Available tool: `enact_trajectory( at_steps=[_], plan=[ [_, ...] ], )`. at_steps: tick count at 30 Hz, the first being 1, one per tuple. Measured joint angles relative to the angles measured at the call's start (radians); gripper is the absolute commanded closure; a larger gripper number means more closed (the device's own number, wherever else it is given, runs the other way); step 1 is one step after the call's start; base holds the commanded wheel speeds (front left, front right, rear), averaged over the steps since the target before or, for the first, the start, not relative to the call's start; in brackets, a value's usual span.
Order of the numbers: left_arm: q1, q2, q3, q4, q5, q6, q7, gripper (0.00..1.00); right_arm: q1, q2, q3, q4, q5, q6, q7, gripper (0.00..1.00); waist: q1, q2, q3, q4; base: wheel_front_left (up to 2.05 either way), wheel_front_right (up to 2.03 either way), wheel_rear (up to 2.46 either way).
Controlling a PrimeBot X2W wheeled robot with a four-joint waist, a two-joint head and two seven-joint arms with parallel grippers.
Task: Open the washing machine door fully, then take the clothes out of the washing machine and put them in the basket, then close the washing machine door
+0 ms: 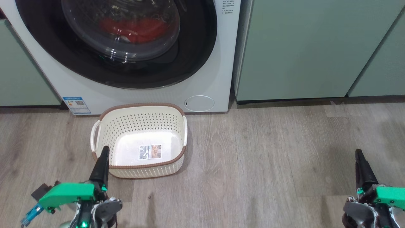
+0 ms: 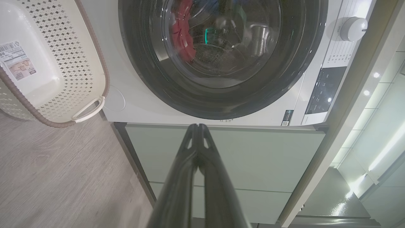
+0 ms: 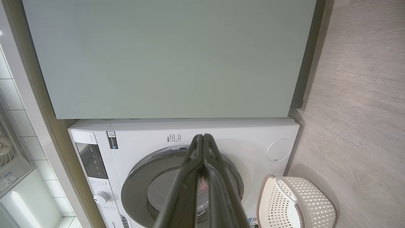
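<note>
1. The left claw (image 1: 105,149) is closed, its fingers pressed together, and it holds nothing. In the head view its tip overlaps the near left corner of the basket (image 1: 142,105).
2. The right claw (image 1: 358,152) is also closed and holds nothing, well apart from the basket, over the floor (image 1: 269,158).
3. The basket stands just in front of the washing machine (image 1: 223,76).
4. The washing machine door (image 1: 197,47) is shut. The red clothes (image 1: 136,27) lie behind its glass, beyond both claws.
</note>
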Motion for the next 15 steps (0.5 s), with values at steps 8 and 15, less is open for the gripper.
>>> enact_trajectory(
  at_steps=[8,15],
  plan=[
    [0.0,0.0,0.0,0.0,0.0,0.0,0.0,1.0,0.0,0.0,0.0,0.0,0.0,0.0,0.0,1.0,0.0,0.0,0.0,0.0,0.0,0.0,0.0],
    [0.0,0.0,0.0,0.0,0.0,0.0,0.0,1.0,0.0,0.0,0.0,0.0,0.0,0.0,0.0,1.0,0.0,0.0,0.0,0.0,0.0,0.0,0.0]
  ],
)
